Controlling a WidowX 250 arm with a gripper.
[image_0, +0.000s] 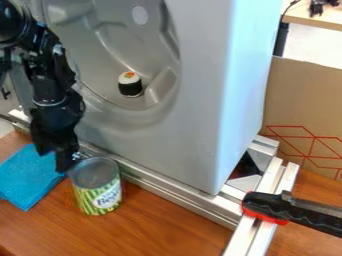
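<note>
The black gripper (57, 150) hangs at the left, pointing down, just behind and left of a metal can (97, 194). The can stands upright on the wooden table, with a green label and a grey top; whether the gripper touches it I cannot tell. Beside them, a blue cloth (25, 179) lies on the table at the left edge, partly behind the gripper. A small sushi-like toy (130, 84), black around the side with a white top and an orange-green centre, rests in the hollow of the grey moulded panel (200, 100).
Metal rails (175, 195) run along the panel's foot. At the lower right, a black and red clamp (284, 209) lies across more rails. A cardboard sheet (304, 105) with red lines stands behind at the right. The wooden table (157, 227) spans the front.
</note>
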